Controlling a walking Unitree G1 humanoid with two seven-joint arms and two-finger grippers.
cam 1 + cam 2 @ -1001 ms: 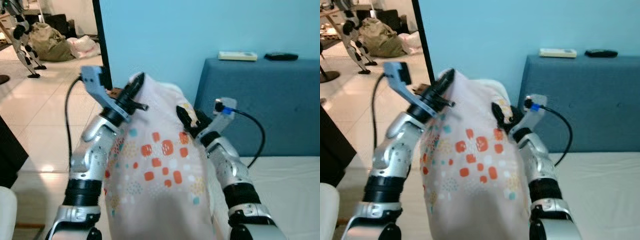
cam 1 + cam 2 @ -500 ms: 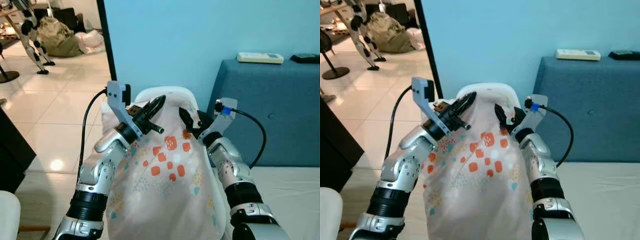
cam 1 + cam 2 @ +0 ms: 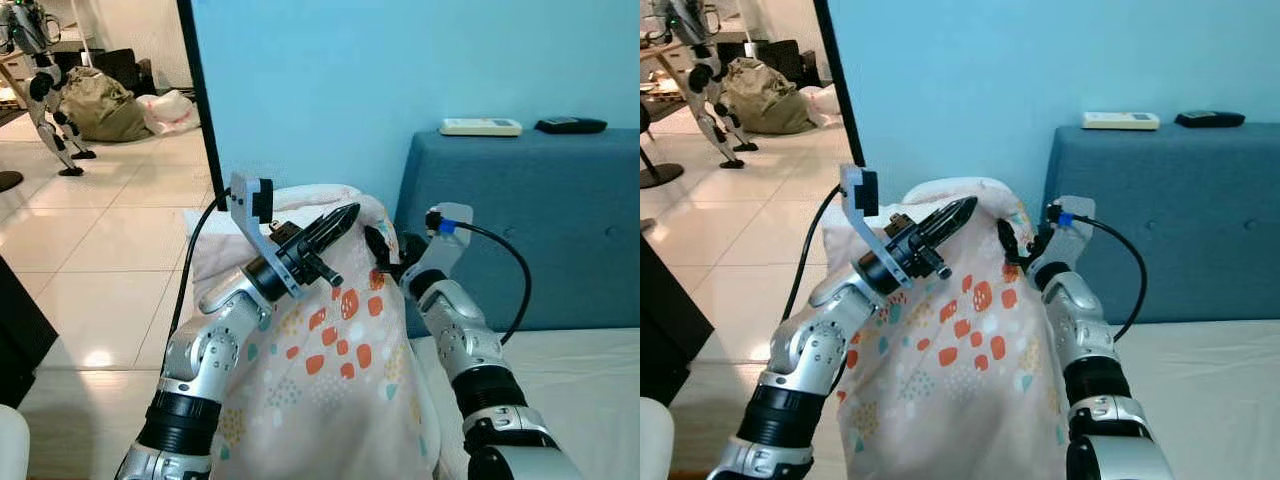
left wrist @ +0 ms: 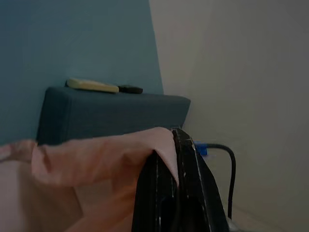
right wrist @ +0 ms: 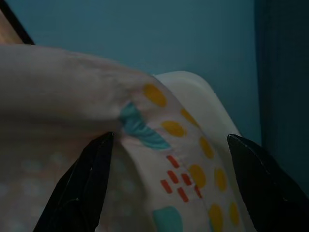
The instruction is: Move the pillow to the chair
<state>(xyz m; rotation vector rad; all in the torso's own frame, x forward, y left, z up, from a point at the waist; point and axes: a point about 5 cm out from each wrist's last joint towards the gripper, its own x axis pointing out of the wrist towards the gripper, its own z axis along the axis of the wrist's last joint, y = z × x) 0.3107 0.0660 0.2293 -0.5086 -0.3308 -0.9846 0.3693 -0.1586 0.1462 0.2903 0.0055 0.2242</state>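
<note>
Pillow (image 3: 330, 370), pale pink with orange, teal and yellow patches, hung upright between the two arms, its top edge held up at the level of both grippers and its lower part dropping out of view between the silver forearms. The left gripper (image 3: 335, 228) lay against the pillow's upper left side, its two black fingers (image 4: 166, 193) pressed together with a fold of the pink fabric pinched between them, as the left wrist view showed. The right gripper (image 3: 382, 250) sat just beside it at the pillow's upper right corner; in the right wrist view its fingers (image 5: 82, 188) stood spread wide, with the patterned corner of the pillow bulging into the gap between them. Just behind the pillow's top, beyond both grippers, a curved white chair back (image 5: 193, 92) showed against the light blue wall (image 3: 330, 90). Further beyond the right gripper and to its right stood a dark blue upholstered headboard (image 3: 520, 230), with a white remote (image 3: 480, 127) and a black remote (image 3: 570, 125) lying on its top edge, well apart from the pillow. White tiled floor (image 3: 90, 250) stretched away past the left gripper.
</note>
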